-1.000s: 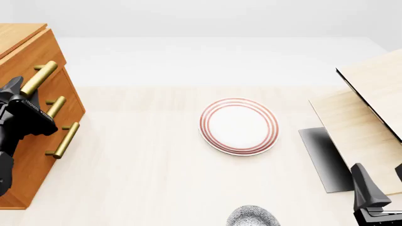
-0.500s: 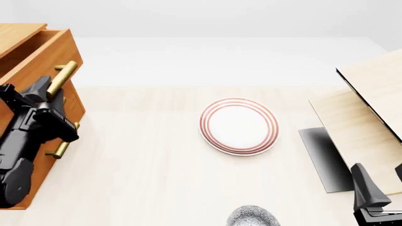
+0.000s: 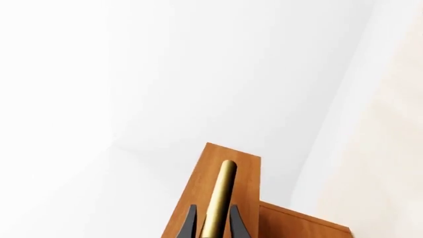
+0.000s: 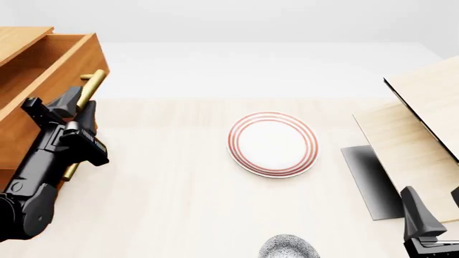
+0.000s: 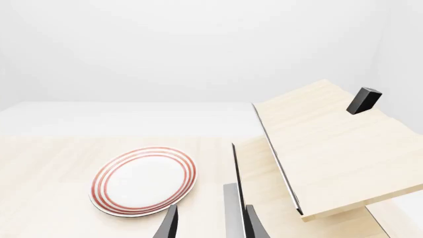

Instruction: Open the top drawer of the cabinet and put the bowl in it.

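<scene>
Two fingers of my left gripper (image 3: pixel 212 225) are pinching the top drawer's (image 4: pixel 43 80) brass handle (image 3: pixel 220 196), its long axis running along them; only front cam is showing the drawer pulled out of the cabinet (image 4: pixel 18 161), the bowl (image 4: pixel 288 247) sitting at the table's (image 4: pixel 165 204) near edge. My right gripper is open and empty.

Top drawer (image 4: pixel 43 59): orange-brown wooden box, uppermost of the cabinet (image 4: pixel 21 134); pulled partly out toward the table's middle, its open interior showing from above; one brass bar handle (image 4: pixel 90 88) on its front, a thin round rod, gripped between dark fingers in the left wrist view.
Cabinet: orange-brown wood, at the table's far left edge; a lower brass handle partly hidden.
Bowl (image 4: pixel 288 247): small, round, white with dense grey-black speckling; at the table's near edge, cut off by the frame, apart from the cabinet.
</scene>
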